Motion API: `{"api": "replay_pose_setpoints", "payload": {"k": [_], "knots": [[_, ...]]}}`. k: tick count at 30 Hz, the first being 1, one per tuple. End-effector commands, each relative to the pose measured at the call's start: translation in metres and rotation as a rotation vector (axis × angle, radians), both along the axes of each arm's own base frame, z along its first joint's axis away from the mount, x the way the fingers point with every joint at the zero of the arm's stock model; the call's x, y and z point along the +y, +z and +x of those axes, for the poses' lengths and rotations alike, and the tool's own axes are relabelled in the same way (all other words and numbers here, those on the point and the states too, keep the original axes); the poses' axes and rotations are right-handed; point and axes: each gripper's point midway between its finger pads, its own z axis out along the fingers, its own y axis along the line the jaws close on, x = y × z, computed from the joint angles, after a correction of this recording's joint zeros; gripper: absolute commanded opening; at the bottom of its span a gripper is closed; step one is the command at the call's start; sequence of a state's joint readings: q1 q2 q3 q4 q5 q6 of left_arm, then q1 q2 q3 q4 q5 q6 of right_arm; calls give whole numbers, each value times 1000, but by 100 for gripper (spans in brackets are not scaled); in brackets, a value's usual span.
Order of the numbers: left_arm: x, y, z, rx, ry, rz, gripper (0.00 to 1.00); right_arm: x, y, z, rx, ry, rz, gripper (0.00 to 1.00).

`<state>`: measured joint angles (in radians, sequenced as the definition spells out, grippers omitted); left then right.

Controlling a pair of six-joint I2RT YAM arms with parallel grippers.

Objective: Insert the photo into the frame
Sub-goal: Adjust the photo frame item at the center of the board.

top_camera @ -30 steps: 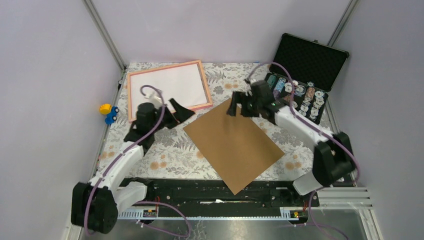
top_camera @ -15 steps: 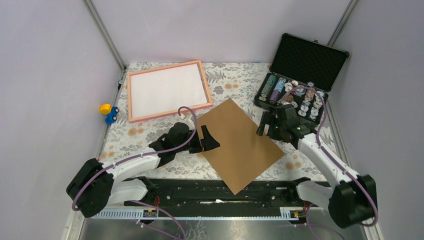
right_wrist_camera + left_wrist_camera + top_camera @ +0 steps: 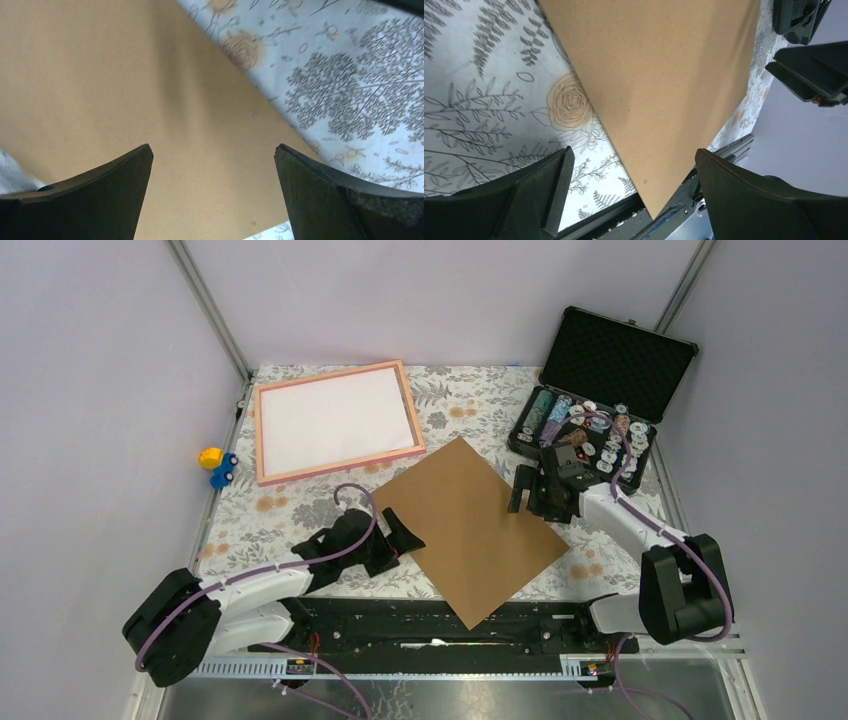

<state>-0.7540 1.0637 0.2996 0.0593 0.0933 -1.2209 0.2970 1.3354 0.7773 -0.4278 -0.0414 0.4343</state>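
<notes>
Two grippers open over the brown board

Left gripper (image 3: pixel 633 151) hangs at the 9 o'clock corner of the brown board (image 3: pixel 470 530), its jaws spread wide and holding nothing. Right gripper (image 3: pixel 212 147) sits at the board's 2 o'clock edge, jaws equally wide and also empty. The board lies flat on the floral table cover (image 3: pixel 260 520), at centre toward 6 o'clock. The frame (image 3: pixel 259 435) lies flat at 11 o'clock, its opening plain white; whether that surface is the photo cannot be told. An open black case (image 3: pixel 618 355) stands at 2 o'clock.
</notes>
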Motion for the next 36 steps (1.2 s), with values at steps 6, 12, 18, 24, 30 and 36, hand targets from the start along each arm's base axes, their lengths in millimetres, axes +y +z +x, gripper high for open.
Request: {"api": "replay_pose_setpoints", "payload": {"k": [6, 12, 18, 24, 30, 36], "knots": [[-5, -2, 4, 47, 153, -62, 99, -27, -9, 50, -50, -143, 63, 100], [-13, -4, 15, 35, 158, -67, 99, -35, -25, 49, -29, -167, 74, 100], [-26, -5, 22, 36, 146, -84, 99, -27, -40, 37, 32, -159, 154, 100], [-51, 6, 28, 8, 53, -111, 99, -21, -50, 15, 95, -186, 275, 100], [-76, 26, 30, -70, -33, -132, 99, -27, -52, -14, 145, -317, 408, 100], [-101, 51, 26, -139, -127, -160, 98, -24, -40, -35, 94, -367, 450, 100]]}}
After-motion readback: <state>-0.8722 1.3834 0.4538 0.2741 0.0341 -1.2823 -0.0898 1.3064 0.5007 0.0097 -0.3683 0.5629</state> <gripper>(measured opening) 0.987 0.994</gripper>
